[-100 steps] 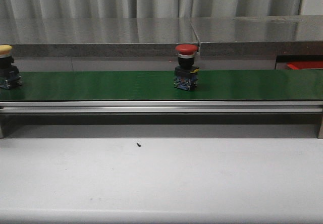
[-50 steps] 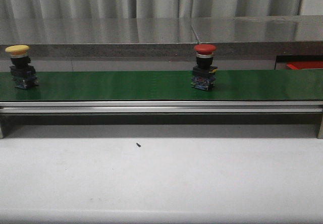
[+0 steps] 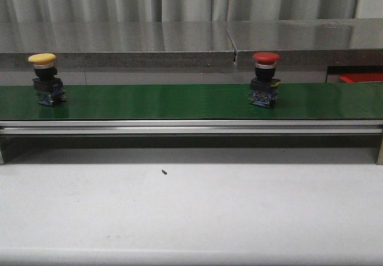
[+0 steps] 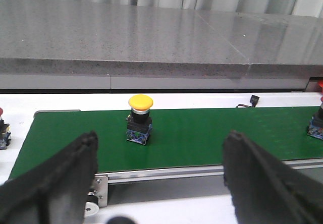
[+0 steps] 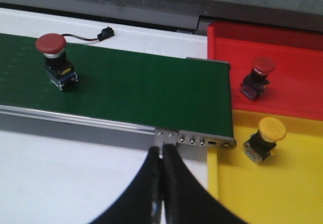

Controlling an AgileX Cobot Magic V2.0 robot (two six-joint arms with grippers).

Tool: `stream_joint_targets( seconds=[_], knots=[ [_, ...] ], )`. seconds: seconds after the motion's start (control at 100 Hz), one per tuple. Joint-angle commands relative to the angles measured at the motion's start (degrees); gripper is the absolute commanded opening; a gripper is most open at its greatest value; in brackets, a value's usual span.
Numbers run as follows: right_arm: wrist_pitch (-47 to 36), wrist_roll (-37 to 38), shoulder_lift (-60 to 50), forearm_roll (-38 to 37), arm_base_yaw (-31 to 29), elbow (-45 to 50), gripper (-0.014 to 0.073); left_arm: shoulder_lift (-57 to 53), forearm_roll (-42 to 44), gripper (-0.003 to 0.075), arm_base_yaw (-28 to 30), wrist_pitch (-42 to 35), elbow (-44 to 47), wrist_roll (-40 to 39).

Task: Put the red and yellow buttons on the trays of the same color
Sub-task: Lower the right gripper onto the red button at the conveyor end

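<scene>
Front view: two buttons ride the green belt (image 3: 179,101), neither arm in shot. The yellow button on the belt (image 3: 45,79) sits toward the left end, the red button on the belt (image 3: 264,79) right of centre, well apart. Both upright, mushroom cap on a dark blocky body with a blue base.

Progress, judged from the right wrist view: partly done. One red button in the red tray (image 5: 257,77) and one yellow button in the yellow tray (image 5: 264,138) already match their colours, both tipped a bit. The red tray (image 5: 292,57) and yellow tray (image 5: 298,183) lie side by side just past the belt's end. Left to do: the two on the belt, plus what might be another red one at the frame edge in the left wrist view, too cropped to be sure.

Left gripper (image 4: 159,176) spread wide, empty, with the yellow belt button seen between its fingers but beyond them. Right gripper (image 5: 162,183) pinched together, holding nothing, near the belt's end plate.

Materials: belt matte with fine dimpled texture, framed by a brushed aluminium rail (image 3: 191,126). Trays look smooth glossy plastic with raised rims. Caps rounded, domed, slightly shiny. Table (image 3: 191,212) pale, matte, lightly scuffed
</scene>
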Motion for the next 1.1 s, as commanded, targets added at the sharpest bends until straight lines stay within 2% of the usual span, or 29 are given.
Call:
stream_joint_targets(
  seconds=[0.0,0.32,0.49,0.68,0.73,0.8,0.95,1.09],
  knots=[
    [-5.2,-0.5,-0.1,0.4,0.0,-1.5,-0.0069,-1.7,-1.6,0.0377,-0.4,-3.3,-0.6,0.1],
    [-5.9,-0.5,0.0,0.5,0.0,-1.5,-0.0069,-2.1,-1.6,-0.0019,-0.4,-2.7,-0.3,0.1],
    [-6.2,-0.5,0.3,1.5,0.0,-1.5,-0.0069,-2.1,-1.6,-0.0019,-0.4,-2.7,-0.3,0.1],
    [-0.5,-0.5,0.3,2.5,0.0,-1.5,-0.0053,-2.1,-1.6,-0.0019,-0.4,-2.7,-0.3,0.1],
    [0.6,-0.5,0.3,2.5,0.0,-1.5,-0.0005,-2.1,-1.6,-0.0019,-0.4,-2.7,-0.3,0.1],
    [1.5,-0.5,0.3,2.5,0.0,-1.5,0.0141,-2.1,-1.6,-0.0019,-0.4,-2.7,-0.3,0.1],
    [1.3,-0.5,0.3,2.6,0.0,-1.5,0.0667,-2.1,-1.6,-0.0019,-0.4,-2.7,-0.3,0.1],
    [-0.8,-0.6,3.2,2.7,0.0,-1.8,0.0624,-2.1,-1.6,-0.0019,-0.4,-2.7,-0.3,0.1]
  ],
)
